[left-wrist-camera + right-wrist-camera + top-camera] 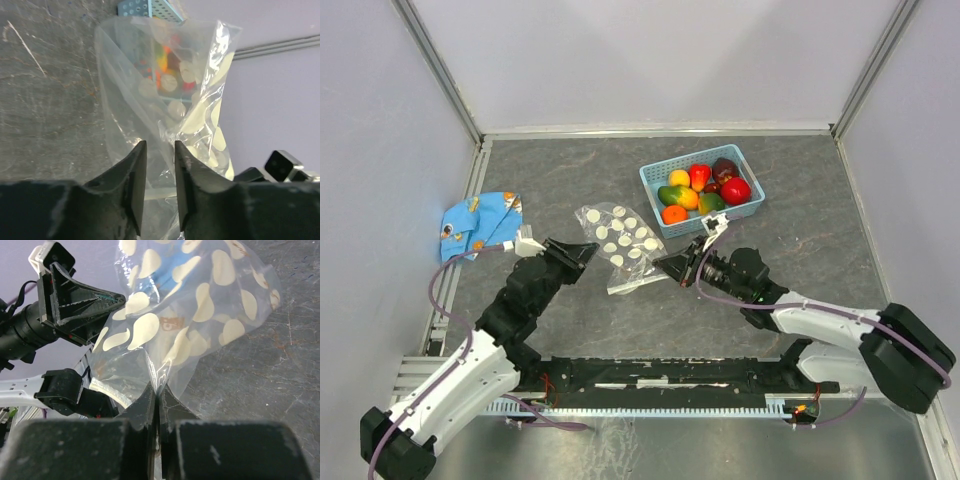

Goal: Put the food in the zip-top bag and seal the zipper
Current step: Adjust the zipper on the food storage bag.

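The clear zip-top bag (620, 243) with white dots hangs crumpled in the air between my two grippers. Its whitish zipper (636, 283) runs along the near edge. The food (705, 190), several red, orange, yellow, green and maroon toy pieces, sits in a blue basket (654, 195) behind the bag. My right gripper (157, 390) is shut on a fold of the bag (200, 305) at its right edge. My left gripper (160, 146) is open at the bag's left side, with bag plastic (150, 90) and the zipper strip (160, 192) showing in the gap between its fingers.
A blue patterned cloth (478, 225) lies at the far left by the wall. The left gripper (100, 300) shows across the bag in the right wrist view. Pale lavender walls enclose the table on three sides.
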You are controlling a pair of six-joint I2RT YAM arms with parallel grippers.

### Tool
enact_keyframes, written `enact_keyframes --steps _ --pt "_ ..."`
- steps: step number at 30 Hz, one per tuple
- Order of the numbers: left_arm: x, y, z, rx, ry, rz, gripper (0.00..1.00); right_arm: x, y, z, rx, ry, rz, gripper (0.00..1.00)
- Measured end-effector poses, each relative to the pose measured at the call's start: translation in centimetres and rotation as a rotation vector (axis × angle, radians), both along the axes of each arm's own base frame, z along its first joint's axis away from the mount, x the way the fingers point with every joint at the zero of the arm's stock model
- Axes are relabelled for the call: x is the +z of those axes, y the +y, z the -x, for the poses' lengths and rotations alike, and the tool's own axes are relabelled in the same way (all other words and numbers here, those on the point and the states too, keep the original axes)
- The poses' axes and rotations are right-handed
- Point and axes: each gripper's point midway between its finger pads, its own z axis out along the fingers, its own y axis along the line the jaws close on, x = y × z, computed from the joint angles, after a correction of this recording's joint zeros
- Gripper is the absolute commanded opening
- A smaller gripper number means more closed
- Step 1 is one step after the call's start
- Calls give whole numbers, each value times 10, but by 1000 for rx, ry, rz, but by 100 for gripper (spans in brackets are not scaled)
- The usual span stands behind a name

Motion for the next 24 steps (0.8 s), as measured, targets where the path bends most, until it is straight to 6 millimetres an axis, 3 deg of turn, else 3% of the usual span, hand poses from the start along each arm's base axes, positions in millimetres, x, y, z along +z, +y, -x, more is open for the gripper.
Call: enact_keyframes --steps 5,10,13,19,24 --pt "11 6 2 -34 -27 -184 58 16 -8 -4 -46 14 54 2" --pt "32 8 7 -114 -97 -360 65 30 -17 -13 -112 49 136 2" --pt "34 3 9 -182 -114 -429 67 30 -21 -17 -145 82 192 2" --pt "3 -22 16 -354 -32 -468 67 20 -32 -22 -200 133 271 2" --pt "-13 -32 30 -418 -26 -399 67 11 -36 -24 -228 158 298 2"
